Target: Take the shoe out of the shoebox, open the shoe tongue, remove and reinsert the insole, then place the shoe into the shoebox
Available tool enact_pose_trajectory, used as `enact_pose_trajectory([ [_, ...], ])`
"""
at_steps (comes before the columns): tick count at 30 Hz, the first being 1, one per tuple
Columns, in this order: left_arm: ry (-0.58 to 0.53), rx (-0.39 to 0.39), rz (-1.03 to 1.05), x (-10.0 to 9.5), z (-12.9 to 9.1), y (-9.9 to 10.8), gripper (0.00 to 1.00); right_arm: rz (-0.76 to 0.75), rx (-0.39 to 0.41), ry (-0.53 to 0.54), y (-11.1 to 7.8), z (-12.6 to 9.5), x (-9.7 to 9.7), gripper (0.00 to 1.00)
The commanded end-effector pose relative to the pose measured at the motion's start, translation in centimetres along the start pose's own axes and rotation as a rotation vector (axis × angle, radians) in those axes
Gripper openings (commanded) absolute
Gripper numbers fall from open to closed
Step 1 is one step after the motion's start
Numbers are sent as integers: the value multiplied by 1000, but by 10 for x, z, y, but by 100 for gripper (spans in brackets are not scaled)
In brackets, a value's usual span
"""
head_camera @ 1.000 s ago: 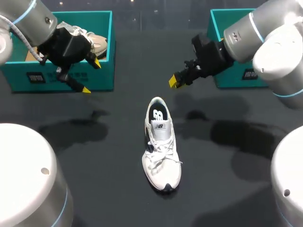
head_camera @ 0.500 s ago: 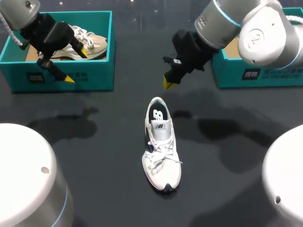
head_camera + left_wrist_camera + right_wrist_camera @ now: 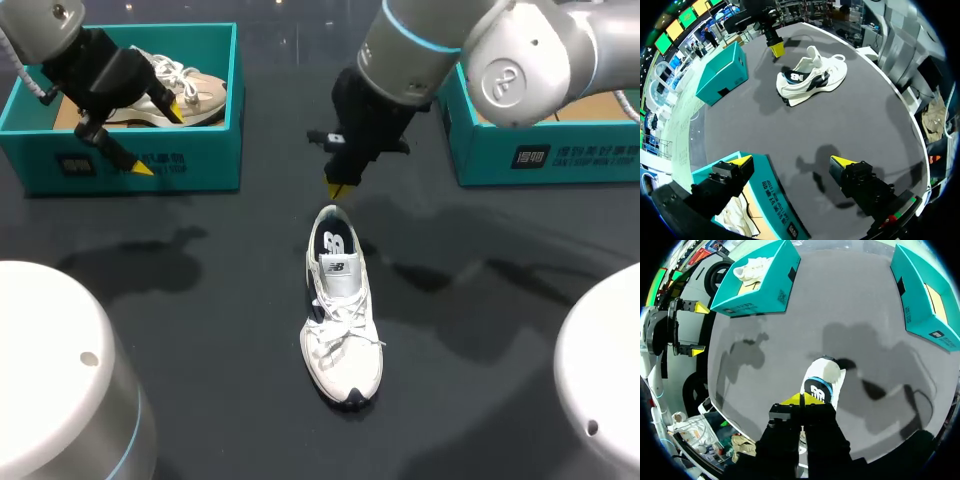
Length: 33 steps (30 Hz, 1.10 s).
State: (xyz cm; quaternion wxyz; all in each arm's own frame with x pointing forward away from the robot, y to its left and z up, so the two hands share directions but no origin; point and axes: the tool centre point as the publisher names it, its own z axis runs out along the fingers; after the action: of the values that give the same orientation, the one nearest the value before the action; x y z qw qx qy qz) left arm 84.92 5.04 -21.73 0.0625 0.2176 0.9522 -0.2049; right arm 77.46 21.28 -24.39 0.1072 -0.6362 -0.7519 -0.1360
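– Right hand (image 3: 336, 188), fingers pressed together and gripping nothing, is hanging just above the heel of the shoe (image 3: 340, 315). That shoe is standing upright on the table (image 3: 200, 300), toe towards me, outside both the left shoebox (image 3: 200, 165) and the right shoebox (image 3: 540, 155).
– So what is worrying you?
– I am judging that, going down closed like this, it risks prodding the heel and shoving or tipping the shoe rather than reaching the tongue (image 3: 338, 278). Nothing is bracing the shoe. My left hand (image 3: 157, 138) is waiting with fingers wide apart, well away over the left shoebox's front wall, where a second shoe (image 3: 195, 90) is lying.
– And the laces (image 3: 342, 330)?
– They are looking tied, so the tongue may be dragging the whole shoe along.
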Motion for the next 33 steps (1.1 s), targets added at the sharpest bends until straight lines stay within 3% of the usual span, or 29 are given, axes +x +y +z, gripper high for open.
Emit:
enact_pose_trajectory([
  [1, 20, 8, 37, -5, -5, 7, 100, 37, -46, -280, -7, 28, 18, 0],
  [3, 27, 25, 58, -6, -10, 10, 100, 98, -45, -370, -9, 36, 14, 0],
  [15, 28, 27, 60, -7, -12, 12, 100, 98, -45, -370, -9, 36, 14, 0],
  [33, 28, 27, 60, -7, -12, 12, 100, 128, -121, -543, -22, 70, -23, 0],
])
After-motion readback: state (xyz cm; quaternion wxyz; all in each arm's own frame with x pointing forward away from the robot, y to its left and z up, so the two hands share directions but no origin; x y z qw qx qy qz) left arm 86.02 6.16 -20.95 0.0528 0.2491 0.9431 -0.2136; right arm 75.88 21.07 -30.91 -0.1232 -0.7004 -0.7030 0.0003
